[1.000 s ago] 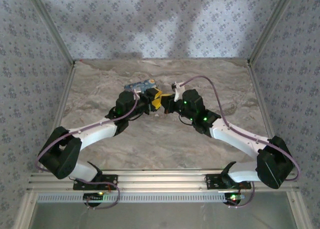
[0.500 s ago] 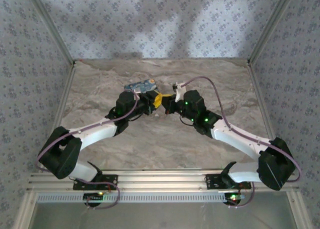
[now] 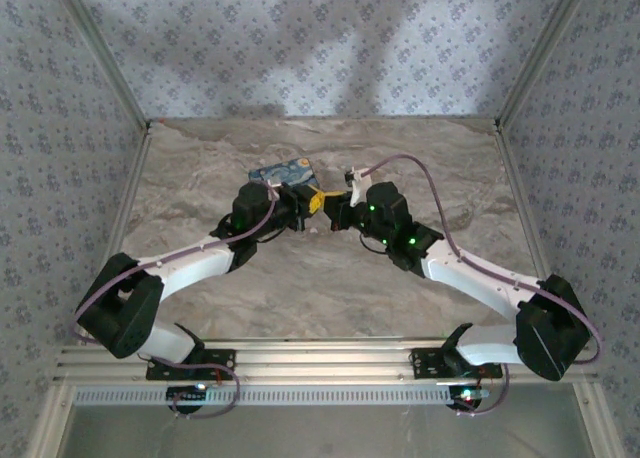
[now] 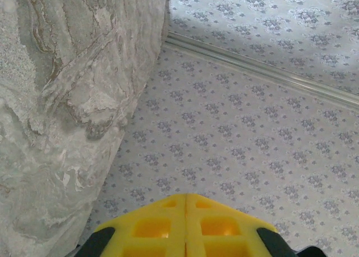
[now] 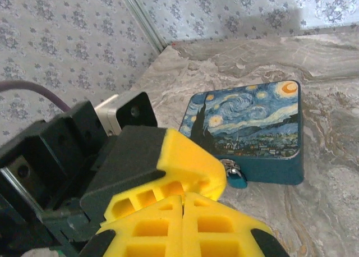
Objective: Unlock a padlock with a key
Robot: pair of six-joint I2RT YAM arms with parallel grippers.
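The blue starry-night box [image 3: 282, 171] lies on the marble table behind both grippers, and its painted lid [image 5: 252, 119] faces up in the right wrist view. A tiny silvery and dark piece, the padlock [image 5: 232, 173], hangs at the box's front edge. My left gripper [image 3: 305, 202] is shut, its yellow fingers [image 4: 186, 223] pressed together with nothing showing between them. Its fingertip [image 5: 196, 159] lies just left of the padlock. My right gripper [image 3: 328, 206] is also shut, with its fingers [image 5: 183, 223] meeting seam to seam right under the left fingertip. The key is hidden.
Patterned walls [image 3: 320, 38] close in the marble table [image 3: 320, 278] at the back and on both sides. A metal rail [image 4: 263, 72] runs along the foot of the wall. The two arms meet near the table's middle, with bare marble in front of them.
My left gripper's fingers have closed from partly open to shut. The box now shows more of its lid in the top view. The right arm has barely moved.
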